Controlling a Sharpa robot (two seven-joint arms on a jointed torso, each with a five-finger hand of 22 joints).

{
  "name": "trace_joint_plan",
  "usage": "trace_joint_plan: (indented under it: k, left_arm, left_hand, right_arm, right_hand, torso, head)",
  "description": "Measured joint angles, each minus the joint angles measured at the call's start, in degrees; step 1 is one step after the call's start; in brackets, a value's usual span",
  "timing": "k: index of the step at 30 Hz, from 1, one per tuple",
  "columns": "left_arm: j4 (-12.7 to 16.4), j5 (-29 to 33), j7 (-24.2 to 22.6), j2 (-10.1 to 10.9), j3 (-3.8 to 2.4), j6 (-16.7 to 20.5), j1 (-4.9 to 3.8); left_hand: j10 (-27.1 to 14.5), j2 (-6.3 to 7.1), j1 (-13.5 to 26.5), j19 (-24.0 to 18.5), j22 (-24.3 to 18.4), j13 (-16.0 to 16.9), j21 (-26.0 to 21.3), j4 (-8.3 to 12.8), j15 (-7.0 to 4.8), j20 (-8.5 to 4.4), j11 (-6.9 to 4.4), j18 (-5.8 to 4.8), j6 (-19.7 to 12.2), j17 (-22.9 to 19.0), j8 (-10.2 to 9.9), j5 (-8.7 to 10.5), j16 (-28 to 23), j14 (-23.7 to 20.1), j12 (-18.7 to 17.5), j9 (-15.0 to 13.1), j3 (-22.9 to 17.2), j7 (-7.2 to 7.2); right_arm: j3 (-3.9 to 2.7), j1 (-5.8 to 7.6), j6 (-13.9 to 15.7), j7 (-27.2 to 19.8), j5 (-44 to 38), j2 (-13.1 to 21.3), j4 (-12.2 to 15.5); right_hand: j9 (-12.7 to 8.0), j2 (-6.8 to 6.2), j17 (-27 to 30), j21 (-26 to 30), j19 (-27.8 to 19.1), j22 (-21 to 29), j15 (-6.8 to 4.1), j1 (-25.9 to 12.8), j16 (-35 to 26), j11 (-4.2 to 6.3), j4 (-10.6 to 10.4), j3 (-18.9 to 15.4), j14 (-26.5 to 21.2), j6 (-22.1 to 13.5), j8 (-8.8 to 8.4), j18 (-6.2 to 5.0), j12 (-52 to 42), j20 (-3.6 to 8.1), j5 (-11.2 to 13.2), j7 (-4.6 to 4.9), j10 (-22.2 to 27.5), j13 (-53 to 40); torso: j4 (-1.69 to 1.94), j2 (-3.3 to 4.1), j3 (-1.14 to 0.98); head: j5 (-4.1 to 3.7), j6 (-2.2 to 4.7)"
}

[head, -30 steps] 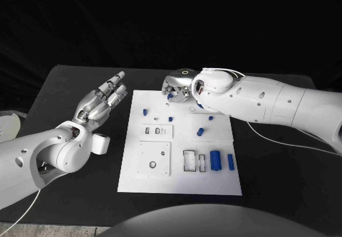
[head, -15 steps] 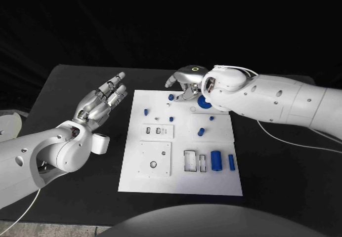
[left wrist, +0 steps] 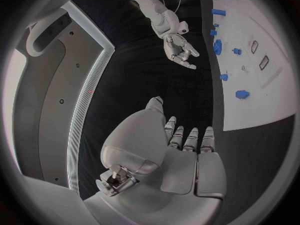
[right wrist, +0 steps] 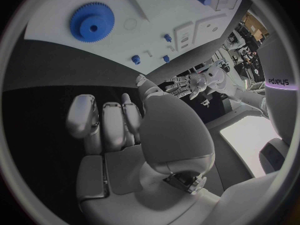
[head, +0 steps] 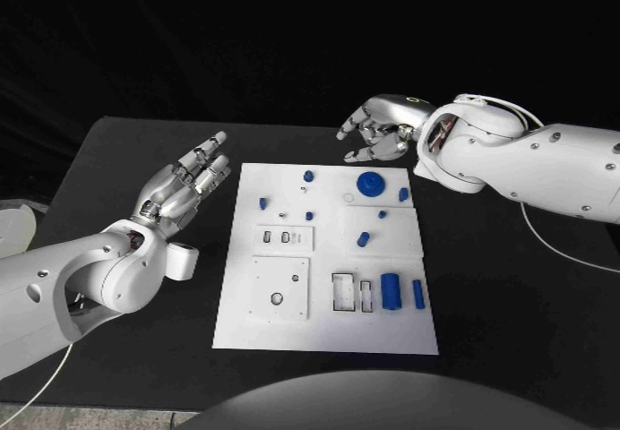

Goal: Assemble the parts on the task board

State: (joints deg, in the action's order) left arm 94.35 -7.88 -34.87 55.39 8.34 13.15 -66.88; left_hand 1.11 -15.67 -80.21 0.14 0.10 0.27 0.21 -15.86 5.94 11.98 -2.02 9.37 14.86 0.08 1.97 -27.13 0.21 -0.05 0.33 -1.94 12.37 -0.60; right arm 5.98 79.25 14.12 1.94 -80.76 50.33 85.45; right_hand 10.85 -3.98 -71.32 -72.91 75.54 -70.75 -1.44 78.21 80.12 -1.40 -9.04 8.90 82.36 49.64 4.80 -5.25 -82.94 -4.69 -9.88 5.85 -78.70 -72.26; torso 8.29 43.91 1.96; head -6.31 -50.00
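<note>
The white task board [head: 330,336] lies in the middle of the table. A blue gear [head: 371,184] sits flat near its far edge, also seen in the right wrist view [right wrist: 92,22]. Small blue pegs [head: 363,239] are scattered over the far half, and two blue cylinders [head: 391,292] lie near the front right. My right hand [head: 382,125] hovers past the board's far edge, above the black table, fingers loosely bent and holding nothing. My left hand [head: 187,184] is held flat and open to the left of the board, with nothing in it.
White insert plates with slots [head: 282,287] sit in the board's near half. Black table [head: 142,152] surrounds the board. In the left wrist view the right hand [left wrist: 178,47] hangs beside the board's edge [left wrist: 269,100].
My right hand has lifted off the board's far edge and drawn back to the right, uncovering the blue gear lying on the board. The left hand has not moved.
</note>
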Motion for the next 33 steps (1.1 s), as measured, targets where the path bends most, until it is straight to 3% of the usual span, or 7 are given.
trace_joint_plan:
  k: [2, 3, 5, 6, 13, 16, 33]
  left_arm:
    - [-0.01, 0.01, 0.00, -0.02, 0.02, -0.02, 0.02]
    - [-0.03, 0.01, 0.00, -0.04, 0.04, -0.03, 0.03]
    - [-0.08, 0.02, 0.00, -0.08, 0.07, -0.06, 0.06]
    - [-0.10, 0.02, 0.00, -0.09, 0.09, -0.08, 0.08]
    - [-0.30, 0.04, 0.00, -0.36, 0.17, -0.24, 0.16]
    - [-0.35, 0.04, 0.00, -0.55, 0.19, -0.35, 0.18]
    - [-0.52, 0.06, 0.06, -0.68, 0.20, -0.80, 0.22]
  left_hand:
    - [0.00, 0.00, 0.00, 0.00, 0.00, 0.00, 0.00, 0.00, 0.00, 0.00, 0.00, 0.00, 0.00, 0.00, 0.00, 0.00, 0.00, 0.00, 0.00, 0.00, 0.00, 0.00]
    - [0.00, 0.00, 0.00, 0.00, 0.00, 0.00, 0.00, 0.00, 0.00, 0.00, 0.00, 0.00, 0.00, 0.00, 0.00, 0.00, 0.00, 0.00, 0.00, 0.00, 0.00, 0.00]
    - [0.00, 0.00, 0.00, 0.00, 0.00, 0.00, 0.00, 0.00, 0.00, 0.00, 0.00, 0.00, 0.00, 0.00, 0.00, 0.00, 0.00, 0.00, 0.00, 0.00, 0.00, 0.00]
    - [0.00, 0.00, 0.00, 0.00, 0.00, -0.01, 0.00, 0.00, 0.00, 0.00, 0.00, 0.00, 0.00, 0.00, 0.00, 0.00, 0.00, 0.00, 0.00, 0.01, 0.00, 0.00]
    - [0.00, 0.00, 0.00, 0.00, 0.00, -0.01, 0.00, 0.15, 0.20, 0.00, 0.00, 0.00, 0.00, 0.01, 0.00, 0.00, 0.00, 0.20, 0.00, 0.01, -0.15, 0.00]
    - [0.00, 0.00, 0.00, 0.00, 0.00, -0.01, 0.00, 0.15, 0.20, 0.00, 0.00, 0.00, 0.00, 0.01, 0.00, 0.00, 0.00, 0.20, 0.00, 0.01, -0.15, 0.00]
    - [0.00, -0.22, -0.22, 0.00, 0.00, -0.02, 0.00, 0.15, 0.40, 0.00, 0.00, 0.00, 0.00, 0.01, -0.01, -0.28, 0.00, 0.00, 0.00, 0.01, -0.15, 0.00]
  right_arm:
    - [0.14, -0.54, -0.38, 0.96, 0.22, 0.97, 0.29]
    - [0.20, -0.88, -0.61, 1.59, 0.23, 1.51, 0.43]
    - [0.23, -1.32, -0.90, 2.57, 0.10, 2.26, 0.71]
    - [0.23, -1.52, -1.02, 3.02, -0.10, 2.58, 0.84]
    - [0.26, -2.46, -1.50, 5.55, -3.02, 3.56, 1.16]
    - [0.26, -2.76, -1.59, 6.27, -4.64, 3.54, 1.19]
    - [0.25, -4.61, -2.09, 7.21, -9.37, 2.52, -0.02]
  right_hand:
    - [0.00, 0.03, -3.06, -3.45, 2.16, -3.43, -0.24, -1.52, 6.82, 0.20, -0.63, -1.09, 1.27, -0.10, 0.00, 0.10, -5.69, 0.09, -0.01, 0.10, -4.51, -2.27]
    - [0.00, 0.03, -3.41, -4.77, 3.20, -3.91, -0.42, -2.28, 8.48, 0.16, -1.04, -1.50, 1.45, -0.14, 0.00, 0.96, -6.50, 0.14, -0.01, 0.13, -4.97, -2.55]
    - [-0.02, 0.05, -3.62, -7.16, 5.15, -4.19, -0.43, -3.31, 9.62, 0.22, -1.34, -2.42, 1.46, -0.14, 0.00, 1.02, -6.85, 0.30, -0.31, 0.13, -5.10, -2.69]
    - [-0.11, 0.04, -3.63, -7.99, 5.83, -4.20, -0.43, -3.62, 9.69, 0.22, -1.57, -2.65, 1.46, -0.22, -0.07, 1.66, -6.85, 0.35, -0.32, 0.21, -5.10, -2.70]
    - [-0.64, 0.05, -3.62, -10.62, 8.00, -4.20, -0.63, -4.02, 9.69, 0.22, -1.40, -3.27, 1.66, -1.23, -0.73, 1.79, -6.85, 0.52, -0.67, -0.01, -5.10, -2.69]
    - [-0.82, 0.05, -3.62, -10.88, 8.20, -4.20, -0.63, -4.02, 9.69, 0.22, -1.34, -3.34, 1.66, -1.64, -0.73, 2.64, -6.85, 0.70, -1.23, -0.04, -5.10, -2.69]
    - [-0.31, 0.05, -3.61, -10.86, 8.19, -4.18, -0.63, -4.02, 9.69, 0.42, -0.76, -3.57, 1.66, 0.55, 0.39, 2.64, -6.85, 0.70, -3.23, 0.27, -5.30, -2.68]
  torso:
    - [0.00, 0.00, 0.00]
    - [0.00, 0.00, 0.00]
    - [0.00, 0.00, -0.02]
    - [0.00, 0.00, -0.03]
    - [-0.04, -0.02, 0.03]
    - [-0.02, -0.06, 0.06]
    - [0.10, -0.13, 0.09]
  head:
    - [-0.01, 0.00]
    - [0.07, 0.00]
    - [0.19, 0.00]
    - [0.24, 0.00]
    - [-0.12, 0.00]
    - [-0.46, 0.00]
    - [-0.54, 0.00]
